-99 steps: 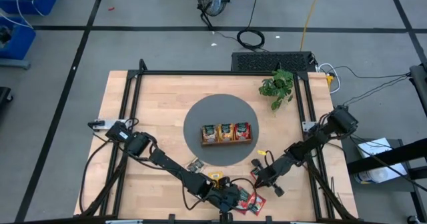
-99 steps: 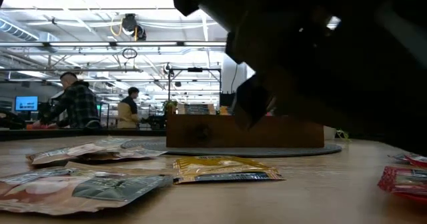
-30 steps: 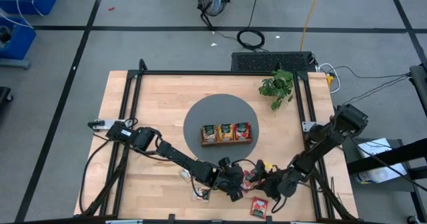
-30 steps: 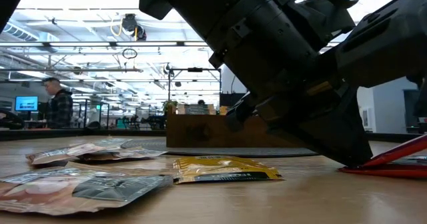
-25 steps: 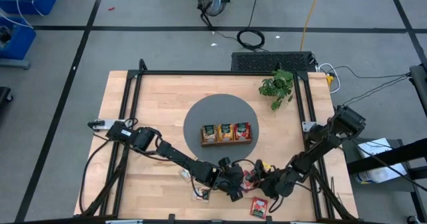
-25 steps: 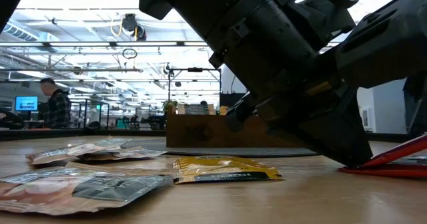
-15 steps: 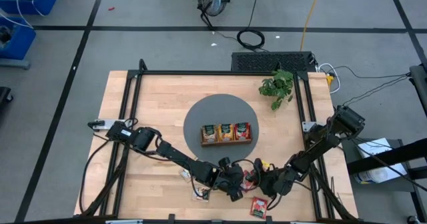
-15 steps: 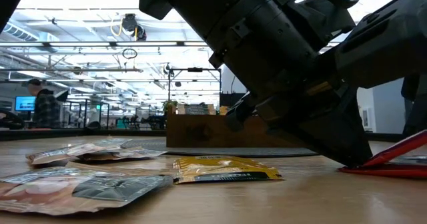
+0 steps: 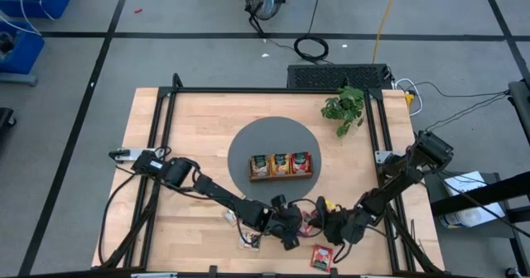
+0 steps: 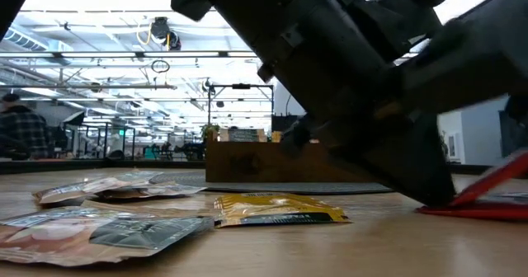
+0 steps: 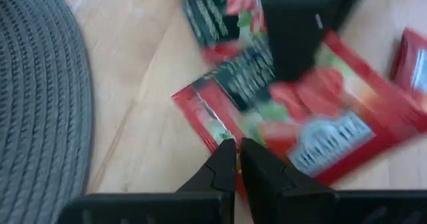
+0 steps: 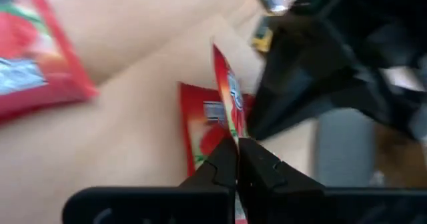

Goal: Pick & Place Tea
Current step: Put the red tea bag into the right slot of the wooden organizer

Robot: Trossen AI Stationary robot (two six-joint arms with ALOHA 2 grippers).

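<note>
My right gripper is shut on one red tea sachet, near the table's front edge. My left gripper is shut and empty at one end and my right gripper has the opposite end. In the low view the sachet slants up toward the right. Another red sachet lies flat beside it and a third lies nearer the front edge. A yellow sachet and pale ones lie flat on the wood. My left gripper rests against the red sachet's short end with its two fingers shut, slanting down from the table's left. That end is the low one, close to the table. My right gripper pinches the opposite end, slanting down from the right. From there the sachet shows edge-on, and this end is the raised one.
The wooden tray with sachets in its three compartments stands on a round grey mat at mid-table. A small potted plant is at the far right. Loose pale sachets lie left of my left gripper.
My right gripper has edged a little toward my left gripper at the red sachet's raised end, and its arm shows blurred in the low view. My left gripper has moved across and a little down to the sachet's low end.
</note>
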